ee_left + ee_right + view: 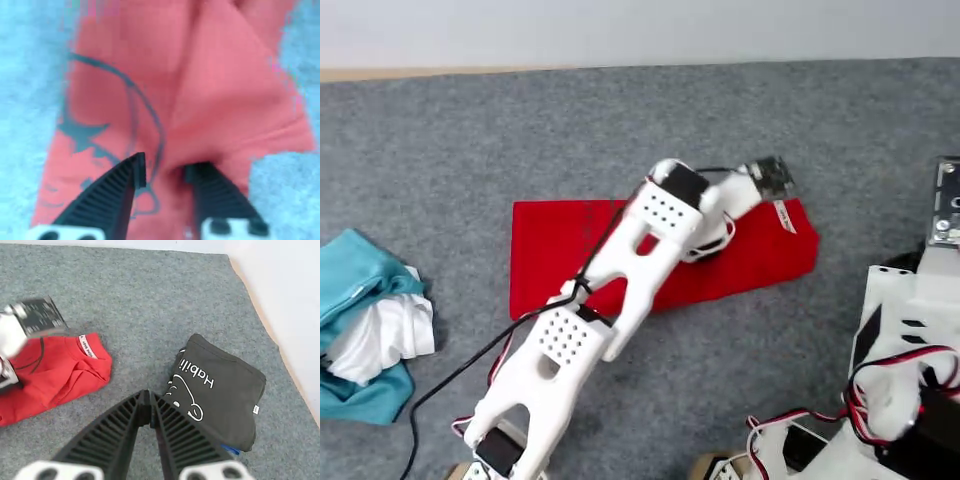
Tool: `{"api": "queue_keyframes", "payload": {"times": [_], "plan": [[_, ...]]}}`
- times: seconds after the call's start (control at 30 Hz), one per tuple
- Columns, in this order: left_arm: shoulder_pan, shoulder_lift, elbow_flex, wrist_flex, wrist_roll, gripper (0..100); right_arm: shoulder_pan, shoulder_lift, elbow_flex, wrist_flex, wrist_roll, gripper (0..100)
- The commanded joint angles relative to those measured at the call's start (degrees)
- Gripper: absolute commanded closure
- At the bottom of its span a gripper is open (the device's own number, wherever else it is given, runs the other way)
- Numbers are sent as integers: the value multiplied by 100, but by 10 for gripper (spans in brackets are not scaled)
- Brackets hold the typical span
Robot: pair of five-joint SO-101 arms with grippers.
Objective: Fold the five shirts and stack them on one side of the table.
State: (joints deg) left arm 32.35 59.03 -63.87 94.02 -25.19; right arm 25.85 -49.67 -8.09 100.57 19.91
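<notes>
red shirt (550, 250): lies flat at the centre of the grey mat (820, 130), long side running from 9 to 3 o'clock, dark line print facing up; its 3 o'clock end is bunched into soft folds (55, 375).
neck label (785, 215): white, at the shirt's 3 o'clock end, facing up.
left arm (620, 280): rises from its base at 7 o'clock and stretches toward 1 o'clock across the red shirt.
left gripper (165, 167): down on the red cloth (225, 100) near the shirt's 3 o'clock end; fingers released, spread with a raised crease of cloth between the tips.
right arm (910, 350): at 4 o'clock, off the red shirt.
right gripper (150, 400): above bare mat, fingers clenched tip to tip with nothing between them.
teal shirt (360, 265): crumpled at the 9 o'clock edge.
white shirt (380, 335): crumpled, tucked into the teal one, touching it.
dark shirt (225, 385): folded, white print up, near the mat's border, apart from the red shirt with bare mat between.
blue cloth (230, 450): a sliver poking out from under the dark shirt.
</notes>
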Motion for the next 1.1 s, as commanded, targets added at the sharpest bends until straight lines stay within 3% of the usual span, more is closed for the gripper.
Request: {"api": "queue_keyframes", "payload": {"times": [0.0,0.43,0.67,1.07], "plan": [[-176,-79,-462,-105,141,804,66,13,-9,224,44,987],[-589,-18,-514,-290,123,804,66,22,0,224,44,987],[-316,-9,-1130,642,149,805,66,22,0,224,44,987],[-237,738,-954,633,141,849,66,22,0,224,44,987]]}}
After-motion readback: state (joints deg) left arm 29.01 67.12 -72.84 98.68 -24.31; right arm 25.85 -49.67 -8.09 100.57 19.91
